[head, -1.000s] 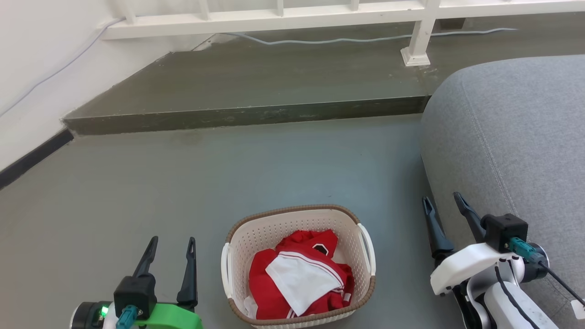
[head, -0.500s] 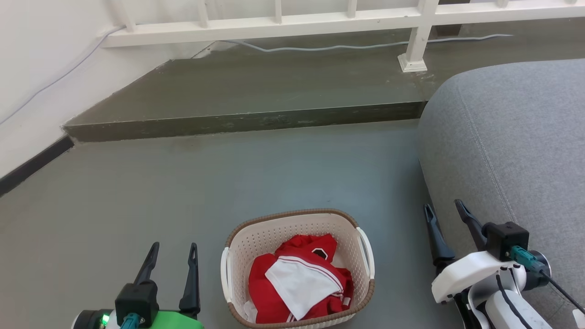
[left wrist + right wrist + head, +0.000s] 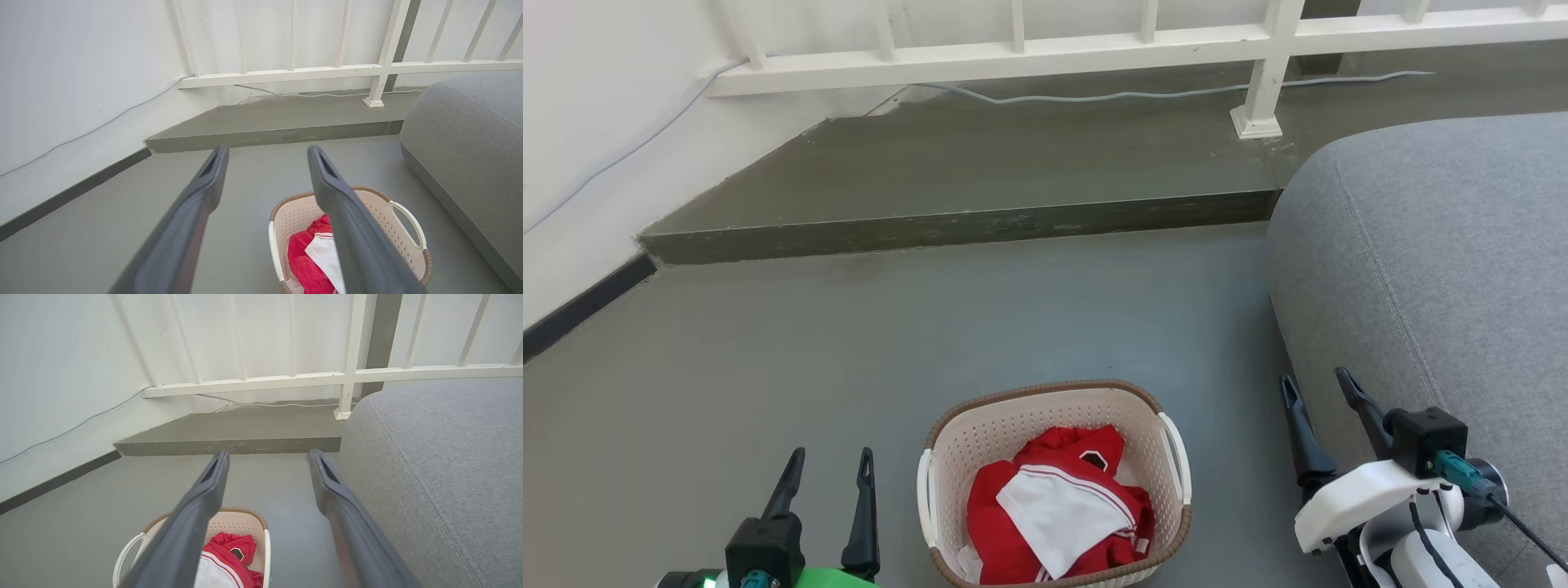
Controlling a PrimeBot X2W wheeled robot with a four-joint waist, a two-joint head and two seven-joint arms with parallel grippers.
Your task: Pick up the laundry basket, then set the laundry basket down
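Observation:
The laundry basket (image 3: 1013,416) stands on the grey floor at the bottom middle of the head view, cream and perforated, with a brown rim and white side handles. Red and white clothes (image 3: 1058,506) lie inside it. My left gripper (image 3: 831,459) is open to the basket's left, apart from it, and holds nothing. My right gripper (image 3: 1315,385) is open to its right, beside the sofa, also holding nothing. The left wrist view has the basket (image 3: 388,220) low and to the right, partly behind one finger. In the right wrist view the basket (image 3: 241,526) sits at the bottom left.
A grey sofa (image 3: 1437,261) fills the right side, close to my right gripper. A raised concrete step (image 3: 980,175) runs across ahead, with a white railing (image 3: 1094,45) and a cable behind it. A white wall with a dark baseboard (image 3: 580,294) runs along the left.
The whole head picture has shifted downward, so the camera has moved. Both grippers stay open and the basket stays on the floor between them.

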